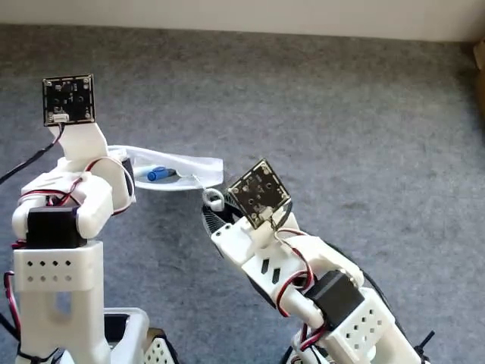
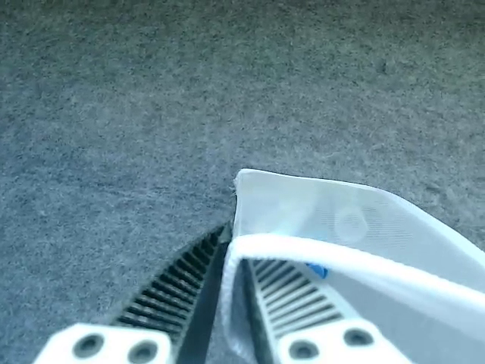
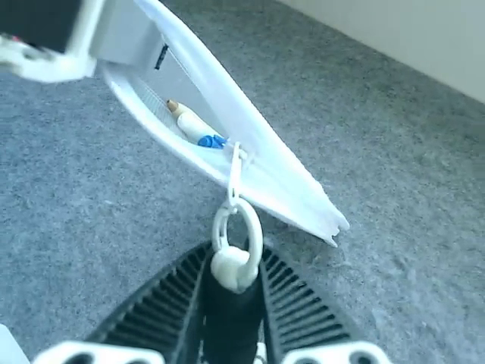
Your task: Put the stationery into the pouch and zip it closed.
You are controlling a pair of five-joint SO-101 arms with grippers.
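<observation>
Near 9 o'clock from the middle of the high view, a white see-through pouch stretches sideways over a grey carpet-like surface, held between two white robot arms. The left gripper is at the pouch's 9 o'clock end in that view. Its ribbed black fingers are clamped together on the pouch's edge, with the fabric folded over between them. The right gripper comes up from 5 o'clock and sits just beside the pouch's 3 o'clock end. Its fingers are pressed together on a white ring pull, which hangs from the zipper slider on the pouch's upper edge. Inside the pouch a pen with a white body and a blue cap lies lengthwise, toward the left gripper's end. From the slider toward the left gripper the pouch's mouth gapes open, and the pen shows through that gap in the right wrist view. The stretch from the slider to the pouch's free corner lies flat.
</observation>
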